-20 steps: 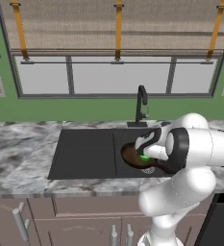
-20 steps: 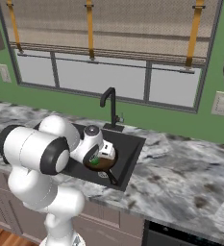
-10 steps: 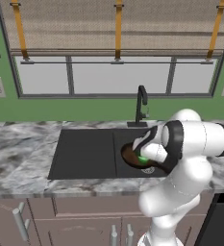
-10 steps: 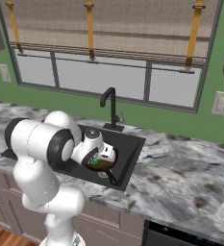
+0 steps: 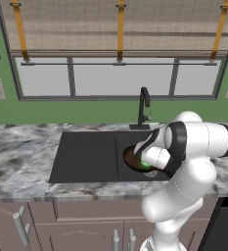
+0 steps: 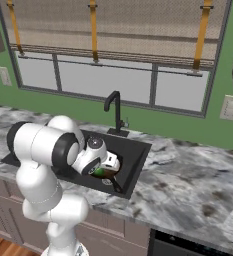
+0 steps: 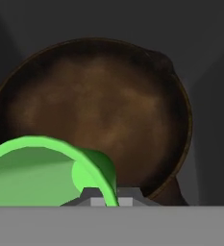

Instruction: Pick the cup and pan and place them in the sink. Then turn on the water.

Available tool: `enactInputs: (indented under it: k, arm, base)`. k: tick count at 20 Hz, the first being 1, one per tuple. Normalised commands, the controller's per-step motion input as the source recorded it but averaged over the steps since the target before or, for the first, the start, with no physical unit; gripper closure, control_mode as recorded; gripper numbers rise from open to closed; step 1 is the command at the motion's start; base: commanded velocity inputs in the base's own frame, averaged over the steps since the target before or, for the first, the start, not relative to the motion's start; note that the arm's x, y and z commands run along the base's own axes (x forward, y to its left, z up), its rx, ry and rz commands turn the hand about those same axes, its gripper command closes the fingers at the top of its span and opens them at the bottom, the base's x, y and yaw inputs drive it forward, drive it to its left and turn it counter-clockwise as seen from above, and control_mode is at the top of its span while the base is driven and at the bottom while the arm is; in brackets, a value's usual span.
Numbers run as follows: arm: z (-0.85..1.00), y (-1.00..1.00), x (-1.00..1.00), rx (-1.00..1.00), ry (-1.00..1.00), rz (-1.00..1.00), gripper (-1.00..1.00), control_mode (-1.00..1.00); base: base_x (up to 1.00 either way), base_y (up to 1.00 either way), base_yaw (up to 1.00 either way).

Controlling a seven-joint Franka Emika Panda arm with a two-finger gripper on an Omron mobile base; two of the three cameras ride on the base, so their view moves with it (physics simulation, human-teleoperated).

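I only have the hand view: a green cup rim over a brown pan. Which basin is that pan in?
Observer: The pan lies in the right basin of the sink, in front of the faucet.
Operator: Is water running?
Observer: No flow shows from the faucet.
Operator: How high is the cup?
Observer: The cup is down inside that basin, below counter level.

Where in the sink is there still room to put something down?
The sink's left basin is bare, bordered by the counter and the divider. The right basin under the faucet is crowded: pan, cup and jaws.
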Motion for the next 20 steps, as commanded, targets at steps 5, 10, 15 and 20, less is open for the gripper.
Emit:
enactInputs:
  k: [5,10,15,20]
  arm:
    - [0.0,0.0,0.0,0.0,0.0,0.0,-1.0,-1.0]
    - [0.0,0.0,0.0,0.0,0.0,0.0,-1.0,-1.0]
    - [0.0,0.0,0.0,0.0,0.0,0.0,-1.0,-1.0]
    - [0.24,0.0,-0.06,0.0,-0.01,-0.02,-1.0,-1.0]
  base:
    - [0.0,0.0,0.0]
    - [0.0,0.0,0.0]
    - [0.0,0.0,0.0]
    - [0.0,0.0,0.0]
